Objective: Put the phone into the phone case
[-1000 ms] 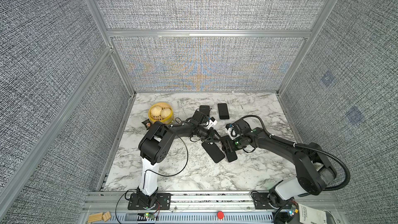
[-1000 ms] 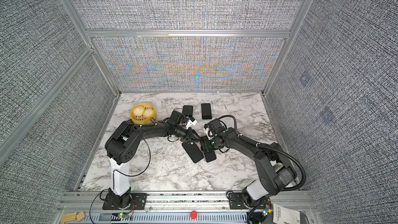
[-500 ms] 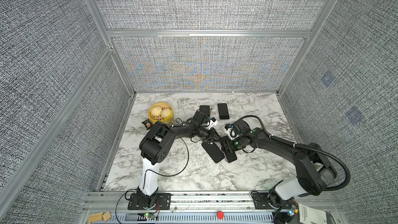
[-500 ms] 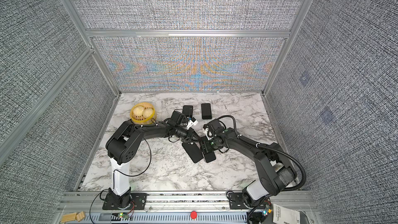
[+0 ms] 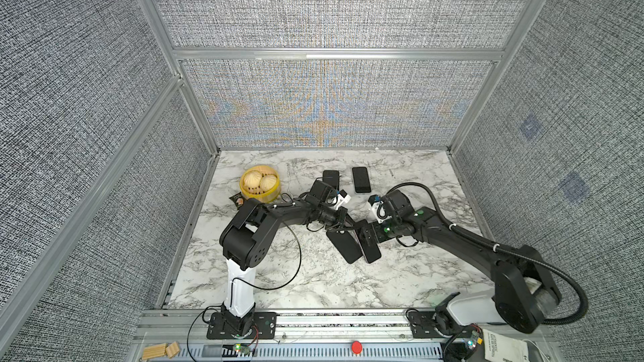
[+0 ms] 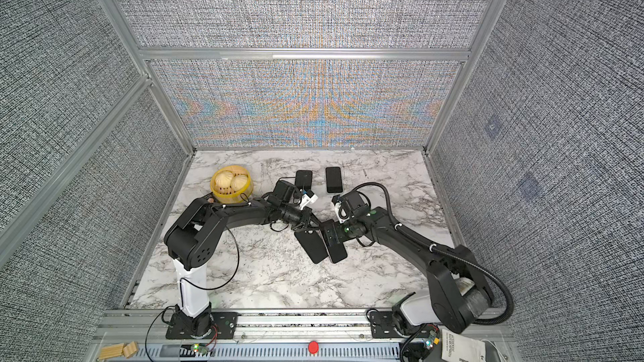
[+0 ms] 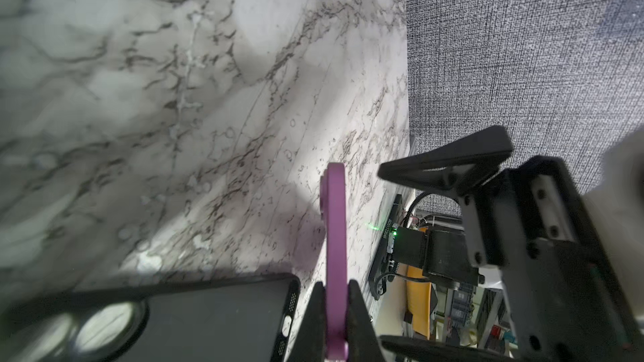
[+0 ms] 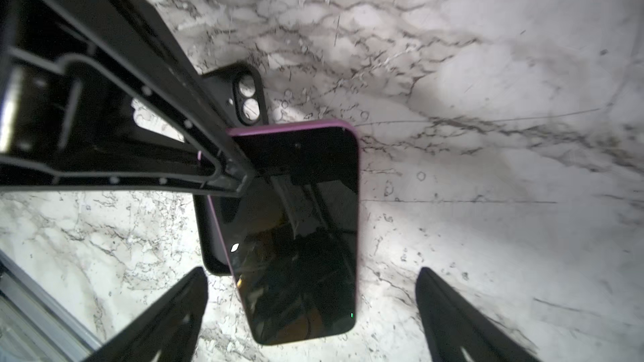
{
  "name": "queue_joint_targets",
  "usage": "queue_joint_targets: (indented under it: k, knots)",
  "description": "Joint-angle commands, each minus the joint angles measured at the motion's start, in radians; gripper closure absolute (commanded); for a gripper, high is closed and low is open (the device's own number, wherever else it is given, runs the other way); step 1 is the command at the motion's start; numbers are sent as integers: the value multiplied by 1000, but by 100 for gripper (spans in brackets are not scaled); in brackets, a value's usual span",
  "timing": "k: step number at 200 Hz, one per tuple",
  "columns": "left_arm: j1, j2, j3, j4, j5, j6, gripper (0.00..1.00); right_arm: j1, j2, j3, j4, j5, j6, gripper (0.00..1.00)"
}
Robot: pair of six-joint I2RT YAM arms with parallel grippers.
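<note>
My left fingers [image 7: 360, 315] clamp the phone [image 8: 299, 238] by its edge, right fingers [image 8: 167, 318] spread clear; I'm handing it over, so next the right needs to close on it, then the left lets go.

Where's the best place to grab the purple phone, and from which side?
Probably by its two long purple sides near the free end, coming at the screen face-on. The phone is flat and thin, and its screen faces the open right end effector, whose fingers sit either side of it. The left end effector pinches the other end.
</note>
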Motion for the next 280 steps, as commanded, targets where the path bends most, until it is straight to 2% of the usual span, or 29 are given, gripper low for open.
queue_joint_targets:
  k: [1, 44, 73, 90, 118, 146, 156, 182, 215, 253, 280]
  knots:
    - [2, -34, -15, 74, 6, -57, 100, 0, -57, -2, -33, 51, -18, 1]
    - [19, -66, -62, 240, 23, -177, 100, -26, -226, -68, -19, 54, -3, 1]
    - [49, -82, -102, 427, 36, -299, 100, -84, -337, -100, 1, -41, 100, 1]
    - [61, -82, -118, 509, 33, -364, 100, -133, -395, -155, 74, -149, 221, 3]
    - [72, -76, -139, 632, 17, -453, 100, -190, -483, -325, 361, -296, 515, 13]
    - [75, -50, -171, 819, -1, -585, 100, -249, -537, -472, 628, -378, 808, 24]
    - [76, -35, -184, 897, -10, -634, 100, -266, -553, -512, 701, -391, 872, 26]
    - [76, -1, -216, 1057, -30, -734, 100, -321, -594, -569, 749, -409, 927, 29]
    - [76, 15, -241, 1151, -47, -793, 100, -370, -605, -643, 863, -428, 1000, 32]
    - [76, 12, -243, 1176, -53, -809, 100, -381, -534, -666, 1006, -454, 1032, 34]
    - [77, 25, -243, 1220, -52, -837, 100, -383, -461, -677, 1139, -466, 1063, 40]
